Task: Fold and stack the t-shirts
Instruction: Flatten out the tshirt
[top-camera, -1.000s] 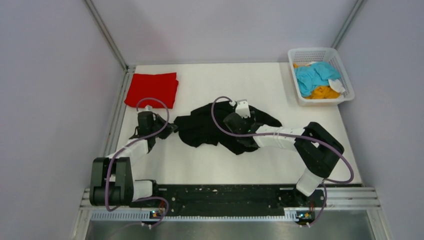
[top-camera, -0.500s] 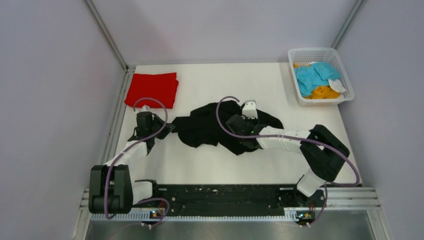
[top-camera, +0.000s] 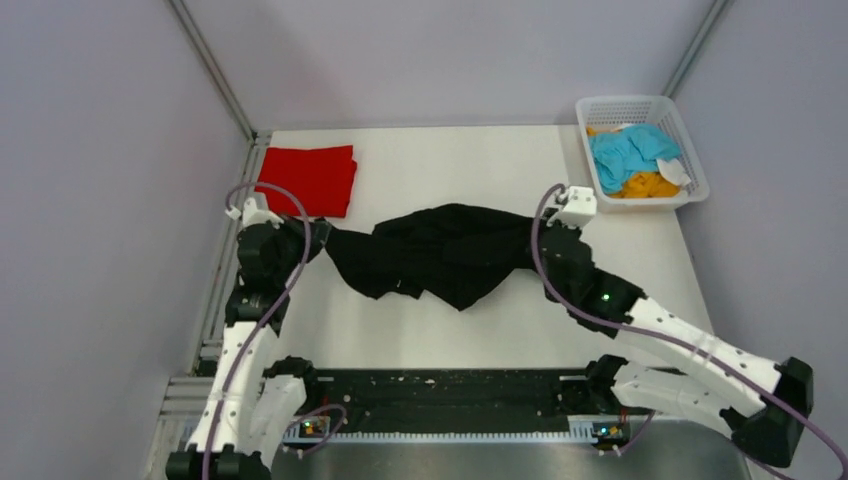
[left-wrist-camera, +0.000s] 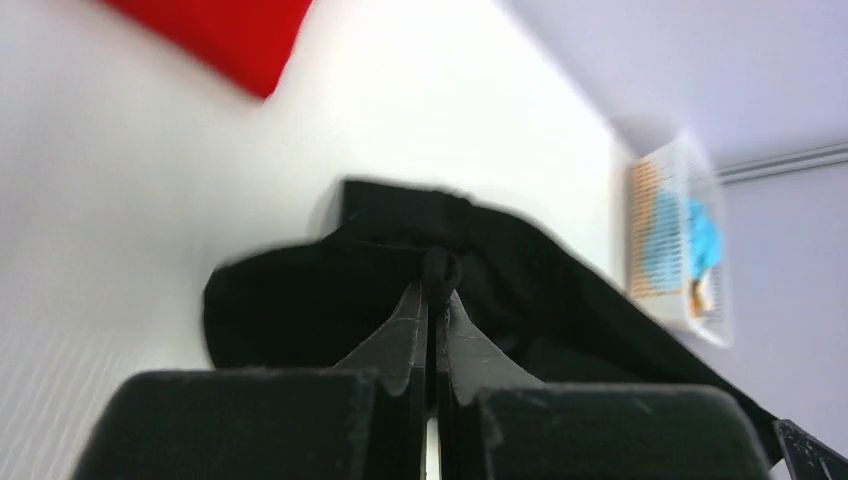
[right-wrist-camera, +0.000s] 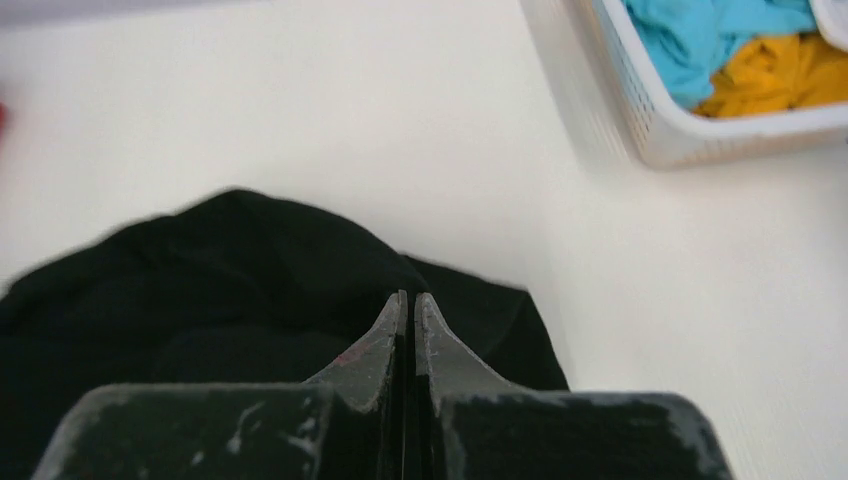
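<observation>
roughly left to right, all placed against the black t-shirt (top-camera: 440, 255).

- red t-shirt (top-camera: 305, 180): folded flat on the worktop (top-camera: 450, 160), behind the black t-shirt's left end, not touching it.
- left hand (top-camera: 318, 234): at the black t-shirt's left end, fingers pressed together on a small bunch of black cloth; the pinch is plain in the wrist view (left-wrist-camera: 436, 290).
- black t-shirt: mid-worktop, drawn out in a long rumpled band between the two hands, with its lower edge sagging toward the arm bases.
- right hand (top-camera: 540, 243): at the black t-shirt's right end, fingers closed tight, tips (right-wrist-camera: 408, 300) sitting on the black cloth, which pulls toward them.
- white mesh basket (top-camera: 690, 150): well right of and behind the black t-shirt, holding a light blue t-shirt (top-camera: 630, 150) and an orange t-shirt (top-camera: 648, 185), both crumpled.
</observation>
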